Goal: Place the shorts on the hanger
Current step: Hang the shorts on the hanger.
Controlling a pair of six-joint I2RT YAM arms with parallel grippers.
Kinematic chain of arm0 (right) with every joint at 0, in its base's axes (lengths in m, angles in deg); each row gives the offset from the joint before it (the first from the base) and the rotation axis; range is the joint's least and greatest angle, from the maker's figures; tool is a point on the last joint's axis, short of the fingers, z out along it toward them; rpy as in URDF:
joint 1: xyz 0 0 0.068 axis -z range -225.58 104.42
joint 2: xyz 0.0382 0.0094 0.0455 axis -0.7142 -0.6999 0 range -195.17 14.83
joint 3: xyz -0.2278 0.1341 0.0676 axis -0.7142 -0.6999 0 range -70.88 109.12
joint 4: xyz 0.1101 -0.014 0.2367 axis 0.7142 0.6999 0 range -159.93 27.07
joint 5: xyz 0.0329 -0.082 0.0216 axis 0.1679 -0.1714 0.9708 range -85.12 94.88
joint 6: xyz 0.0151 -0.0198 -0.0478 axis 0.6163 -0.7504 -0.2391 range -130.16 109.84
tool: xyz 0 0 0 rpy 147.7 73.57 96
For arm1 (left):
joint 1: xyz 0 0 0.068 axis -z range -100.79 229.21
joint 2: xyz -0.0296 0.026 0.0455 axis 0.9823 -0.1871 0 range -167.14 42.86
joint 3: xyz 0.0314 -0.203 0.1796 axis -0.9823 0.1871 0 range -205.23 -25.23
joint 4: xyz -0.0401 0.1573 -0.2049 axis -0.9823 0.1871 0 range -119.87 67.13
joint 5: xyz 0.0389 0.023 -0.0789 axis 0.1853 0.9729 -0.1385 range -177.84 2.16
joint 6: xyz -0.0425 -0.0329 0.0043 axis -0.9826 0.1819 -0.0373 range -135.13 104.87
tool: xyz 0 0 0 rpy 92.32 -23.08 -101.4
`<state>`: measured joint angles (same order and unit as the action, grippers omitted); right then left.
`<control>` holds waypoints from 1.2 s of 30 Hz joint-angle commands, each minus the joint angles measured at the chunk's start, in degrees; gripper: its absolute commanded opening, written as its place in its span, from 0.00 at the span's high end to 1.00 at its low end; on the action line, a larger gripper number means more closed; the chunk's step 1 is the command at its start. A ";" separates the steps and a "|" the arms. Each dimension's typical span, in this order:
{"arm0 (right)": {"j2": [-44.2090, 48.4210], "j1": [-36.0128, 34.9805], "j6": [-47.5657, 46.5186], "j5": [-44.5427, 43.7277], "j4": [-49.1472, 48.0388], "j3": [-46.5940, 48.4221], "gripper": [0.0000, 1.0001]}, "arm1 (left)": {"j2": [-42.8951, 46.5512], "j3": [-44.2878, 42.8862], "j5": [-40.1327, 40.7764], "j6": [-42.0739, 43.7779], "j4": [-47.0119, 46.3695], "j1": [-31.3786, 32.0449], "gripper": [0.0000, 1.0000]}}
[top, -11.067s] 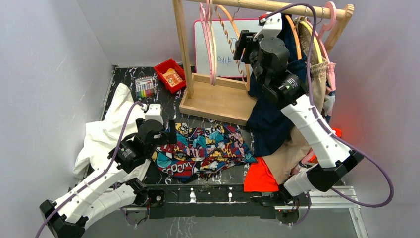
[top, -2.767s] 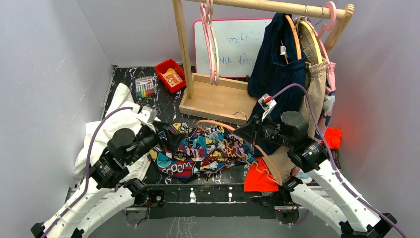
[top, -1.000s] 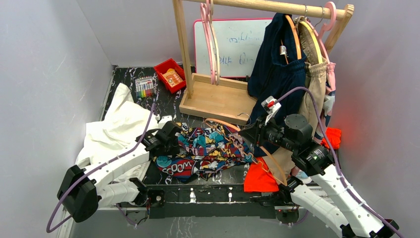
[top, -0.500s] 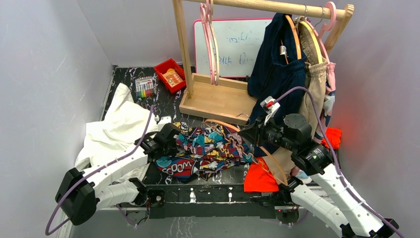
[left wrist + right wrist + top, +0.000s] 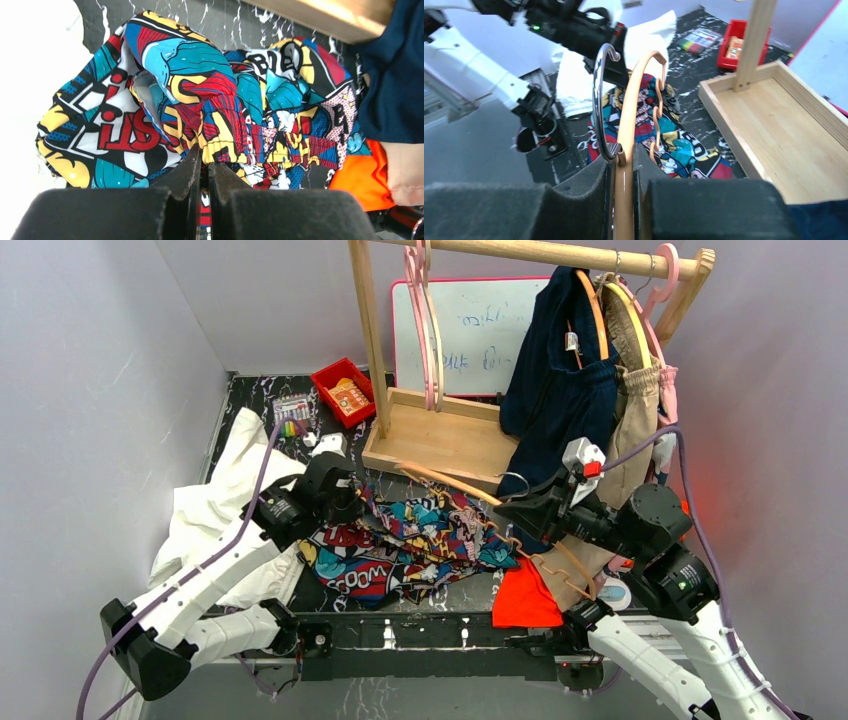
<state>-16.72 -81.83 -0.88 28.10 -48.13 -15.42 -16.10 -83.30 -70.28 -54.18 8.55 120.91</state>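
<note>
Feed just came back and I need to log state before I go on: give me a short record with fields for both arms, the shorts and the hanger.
left fingers: shut on a bunched fold of the shorts
right fingers: shut on the hanger, beside its metal hook
shorts: crumpled on the table, between the white cloth and the orange cloth
hanger: held over the right part of the shorts
progress: shorts do not look hung on the hanger yet
</note>
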 commanded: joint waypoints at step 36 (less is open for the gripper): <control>-6.25 -0.11 5.86 15.67 -14.59 -10.06 1.00 | -2.10 -2.96 0.95 -3.92 4.91 -0.26 1.00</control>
<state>-23.06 -81.83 3.67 42.42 -56.55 -25.71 -18.35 -83.52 -70.87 -57.15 11.80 120.91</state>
